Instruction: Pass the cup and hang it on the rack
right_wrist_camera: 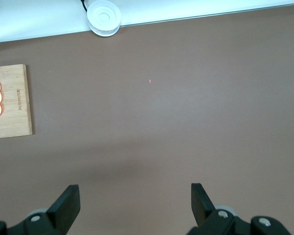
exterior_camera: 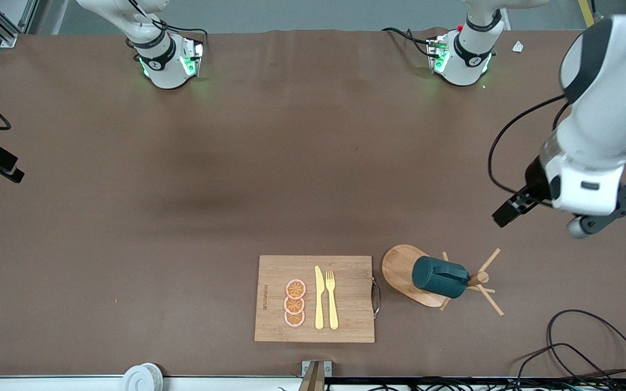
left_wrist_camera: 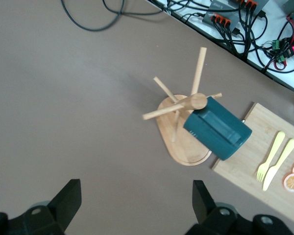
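Observation:
The dark teal cup (exterior_camera: 439,277) hangs tipped on its side on the wooden rack (exterior_camera: 400,269), against the central post and over the oval base. In the left wrist view the cup (left_wrist_camera: 218,128) and rack (left_wrist_camera: 179,147) show apart from the fingers. My left gripper (exterior_camera: 511,210) is up in the air over bare table toward the left arm's end, open and empty (left_wrist_camera: 136,196). My right gripper (right_wrist_camera: 134,196) is partly in the front view, at its left edge. It is open and empty over bare table.
A bamboo cutting board (exterior_camera: 351,320) with orange slices, a yellow knife and a fork lies beside the rack. Black cables (exterior_camera: 579,347) lie near the front edge at the left arm's end. A white roll (exterior_camera: 142,377) sits at the front edge.

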Controlling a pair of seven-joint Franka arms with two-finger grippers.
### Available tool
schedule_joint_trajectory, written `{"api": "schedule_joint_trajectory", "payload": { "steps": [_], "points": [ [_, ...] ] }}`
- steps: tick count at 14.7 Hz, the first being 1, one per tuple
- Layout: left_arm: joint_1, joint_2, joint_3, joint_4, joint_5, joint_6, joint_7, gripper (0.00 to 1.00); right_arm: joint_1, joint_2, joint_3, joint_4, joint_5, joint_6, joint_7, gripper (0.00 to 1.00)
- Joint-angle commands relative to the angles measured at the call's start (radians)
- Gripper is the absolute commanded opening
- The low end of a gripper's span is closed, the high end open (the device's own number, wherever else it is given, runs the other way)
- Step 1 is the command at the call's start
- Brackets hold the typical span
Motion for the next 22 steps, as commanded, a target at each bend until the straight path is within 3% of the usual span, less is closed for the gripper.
{"api": "schedule_joint_trajectory", "payload": {
  "steps": [1,4,9,16,22],
  "points": [
    [0.035,-0.094,0.007,-0.033,-0.001,-0.072,0.126,1.0,-0.018,-0.007,0.016,0.001,-0.006,-0.008,0.003,1.0],
    [0.07,-0.157,0.016,-0.059,-0.01,-0.127,0.331,1.0,-0.018,-0.007,0.016,0.001,-0.006,-0.008,0.004,1.0],
    [0.095,-0.283,0.082,-0.181,-0.096,-0.173,0.597,1.0,-0.018,-0.007,0.016,0.001,-0.006,-0.008,0.004,1.0],
    [0.098,-0.456,0.091,-0.412,-0.148,-0.151,0.686,1.0,-0.018,-0.007,0.016,0.001,-0.006,-0.008,0.003,1.0],
    [0.093,-0.446,0.088,-0.385,-0.176,-0.15,0.717,1.0,-0.018,-0.007,0.016,0.001,-0.006,-0.008,0.003,1.0]
  ]
}}
